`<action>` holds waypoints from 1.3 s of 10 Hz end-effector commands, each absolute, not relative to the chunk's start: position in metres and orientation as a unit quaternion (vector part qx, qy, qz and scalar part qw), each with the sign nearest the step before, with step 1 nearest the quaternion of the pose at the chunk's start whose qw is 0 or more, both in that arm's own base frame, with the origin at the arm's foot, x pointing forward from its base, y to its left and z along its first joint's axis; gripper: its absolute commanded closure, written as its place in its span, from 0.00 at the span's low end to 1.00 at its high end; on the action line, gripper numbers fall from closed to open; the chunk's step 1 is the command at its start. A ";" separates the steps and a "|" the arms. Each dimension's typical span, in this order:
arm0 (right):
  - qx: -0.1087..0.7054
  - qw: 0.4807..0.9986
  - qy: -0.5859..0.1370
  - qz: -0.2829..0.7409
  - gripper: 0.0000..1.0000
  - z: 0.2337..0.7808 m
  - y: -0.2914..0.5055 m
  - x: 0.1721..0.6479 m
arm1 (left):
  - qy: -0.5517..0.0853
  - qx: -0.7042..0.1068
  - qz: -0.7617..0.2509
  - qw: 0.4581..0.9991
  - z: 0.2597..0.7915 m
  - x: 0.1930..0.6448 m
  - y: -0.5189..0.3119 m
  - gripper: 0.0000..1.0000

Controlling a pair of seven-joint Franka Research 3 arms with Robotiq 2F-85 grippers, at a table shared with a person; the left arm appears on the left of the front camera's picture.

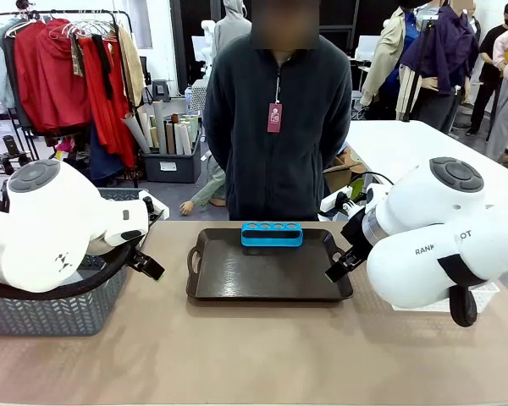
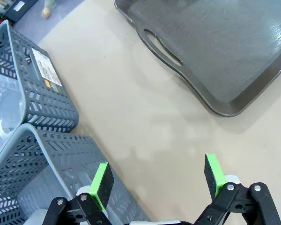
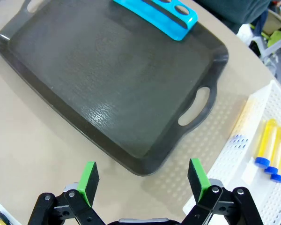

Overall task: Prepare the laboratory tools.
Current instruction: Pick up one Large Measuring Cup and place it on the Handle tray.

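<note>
Slippage is worrying me: with my left end effector (image 2: pixel 157 173) and right end effector (image 3: pixel 143 176) both gaping empty, round test tubes (image 3: pixel 267 145) are lying flat in the right-side mesh basket (image 3: pixel 239 154), apart from the rack (image 3: pixel 159 14) on the far edge of the tray (image 3: pixel 107 89).

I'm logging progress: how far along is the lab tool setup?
Done: the blue rack stands on the tray, its holes empty. In hand: nothing; the left gripper and right gripper are open. Remaining: the test tubes lie in the white basket.
</note>
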State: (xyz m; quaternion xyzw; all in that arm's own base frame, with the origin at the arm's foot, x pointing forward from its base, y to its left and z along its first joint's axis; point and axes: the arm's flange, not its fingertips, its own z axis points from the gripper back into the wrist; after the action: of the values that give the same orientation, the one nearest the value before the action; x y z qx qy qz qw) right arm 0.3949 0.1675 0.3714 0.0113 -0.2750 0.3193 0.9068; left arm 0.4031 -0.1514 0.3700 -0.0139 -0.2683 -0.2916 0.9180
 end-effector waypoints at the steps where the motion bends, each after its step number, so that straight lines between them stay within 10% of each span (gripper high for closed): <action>1: 0.012 0.907 -0.275 0.319 0.00 0.371 0.167 0.395 | -0.268 -0.014 -0.292 0.918 0.370 0.403 -0.151 0.00; 13: 0.048 0.903 -0.250 0.346 0.00 0.373 0.182 0.393 | -0.264 -0.022 -0.302 0.916 0.383 0.398 -0.163 0.00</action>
State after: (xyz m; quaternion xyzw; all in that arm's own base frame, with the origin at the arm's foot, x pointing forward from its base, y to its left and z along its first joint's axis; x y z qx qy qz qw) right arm 0.3844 0.1895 0.3676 0.0283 -0.2586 0.3358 0.9053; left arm 0.3995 -0.1607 0.3763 -0.0139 -0.2709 -0.3013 0.9141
